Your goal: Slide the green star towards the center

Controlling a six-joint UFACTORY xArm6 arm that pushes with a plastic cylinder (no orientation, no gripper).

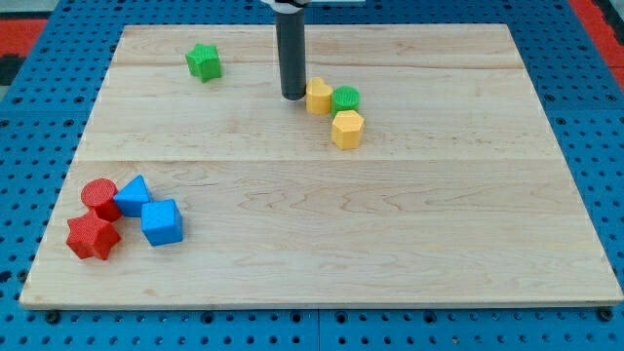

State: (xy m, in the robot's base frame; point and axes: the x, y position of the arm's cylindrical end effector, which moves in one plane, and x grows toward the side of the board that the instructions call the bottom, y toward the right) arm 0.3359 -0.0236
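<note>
The green star [204, 61] lies near the view's top left of the wooden board [322, 234]. My tip [293, 96] is down on the board at top centre, well to the right of the star and slightly below it. It stands just left of a yellow block [319, 96], close to touching it. The star is apart from all other blocks.
A green cylinder [345, 98] sits right of the yellow block, with a yellow hexagonal block [347, 129] just below them. At bottom left a red cylinder [98, 196], a red star [93, 237], a blue triangular block [134, 196] and a blue cube [161, 222] cluster together.
</note>
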